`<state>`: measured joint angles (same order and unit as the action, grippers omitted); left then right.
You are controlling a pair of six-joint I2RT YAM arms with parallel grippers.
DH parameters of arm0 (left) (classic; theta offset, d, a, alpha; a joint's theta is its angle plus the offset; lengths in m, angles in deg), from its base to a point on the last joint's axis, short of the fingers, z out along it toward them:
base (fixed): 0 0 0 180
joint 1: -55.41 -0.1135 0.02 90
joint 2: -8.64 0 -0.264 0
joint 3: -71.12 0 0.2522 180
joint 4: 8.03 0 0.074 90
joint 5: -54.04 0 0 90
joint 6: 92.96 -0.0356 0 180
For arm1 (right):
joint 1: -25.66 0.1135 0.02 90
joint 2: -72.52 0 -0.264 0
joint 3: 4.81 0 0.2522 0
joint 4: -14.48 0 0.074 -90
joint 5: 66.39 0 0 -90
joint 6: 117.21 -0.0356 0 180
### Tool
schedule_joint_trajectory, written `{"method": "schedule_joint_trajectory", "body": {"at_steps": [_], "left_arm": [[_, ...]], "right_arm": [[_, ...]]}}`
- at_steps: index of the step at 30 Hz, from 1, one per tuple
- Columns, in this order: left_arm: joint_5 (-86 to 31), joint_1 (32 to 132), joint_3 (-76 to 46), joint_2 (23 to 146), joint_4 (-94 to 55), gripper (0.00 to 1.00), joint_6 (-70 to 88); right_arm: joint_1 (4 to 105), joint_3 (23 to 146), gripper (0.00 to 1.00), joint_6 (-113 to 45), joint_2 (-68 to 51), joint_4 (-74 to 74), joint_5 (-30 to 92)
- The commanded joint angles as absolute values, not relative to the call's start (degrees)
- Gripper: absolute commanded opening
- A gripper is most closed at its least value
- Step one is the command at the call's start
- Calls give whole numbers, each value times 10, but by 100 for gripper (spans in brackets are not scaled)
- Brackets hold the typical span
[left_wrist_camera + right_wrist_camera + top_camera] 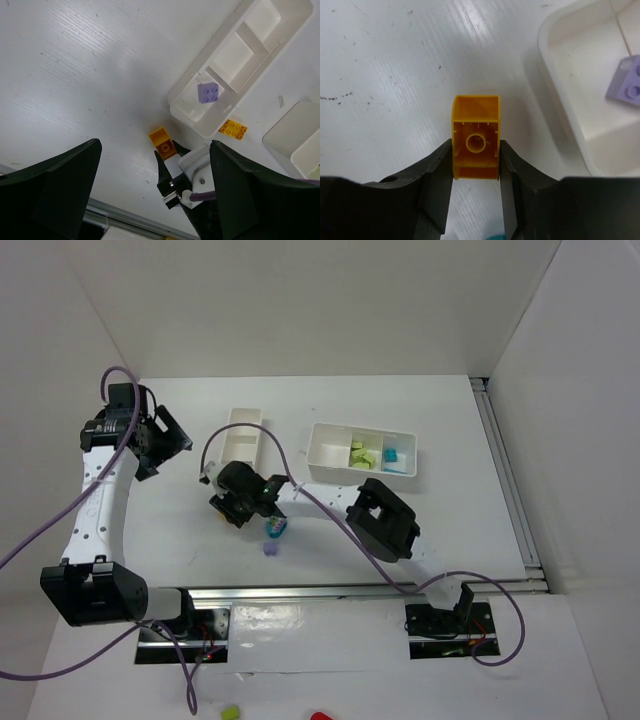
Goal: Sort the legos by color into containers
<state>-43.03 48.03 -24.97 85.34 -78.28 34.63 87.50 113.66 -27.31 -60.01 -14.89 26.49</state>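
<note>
Orange-yellow lego point(475, 115) sits pinched in the downward-pointing right claw point(476, 150).

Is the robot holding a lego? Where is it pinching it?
Yes. The right gripper pinches an orange lego by its two opposite sides, hollow underside toward the camera. The left gripper is open, holding nothing.

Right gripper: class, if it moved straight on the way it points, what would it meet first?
The orange brick in the right gripper would likely press onto bare table; the tray sits aside. Depth is unclear.
</note>
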Motion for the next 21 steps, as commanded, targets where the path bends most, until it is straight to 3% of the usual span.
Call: {"method": "schedule_joint_trajectory", "body": {"at_steps": [1,9,16,21], "left_arm": [[-419,477,-265,837,-776,98,338],[-383,484,-265,852,-760,98,311],[-303,575,-271,916,-754,95,246],[-303,669,-307,985,-780,95,204]], "right_arm": [[881,1108,37,-267,-494,-129,237],[778,962,37,-350,-309,-115,130],[641,949,39,-414,-290,-156,95],[601,989,39,-415,-351,-193,111]]}}
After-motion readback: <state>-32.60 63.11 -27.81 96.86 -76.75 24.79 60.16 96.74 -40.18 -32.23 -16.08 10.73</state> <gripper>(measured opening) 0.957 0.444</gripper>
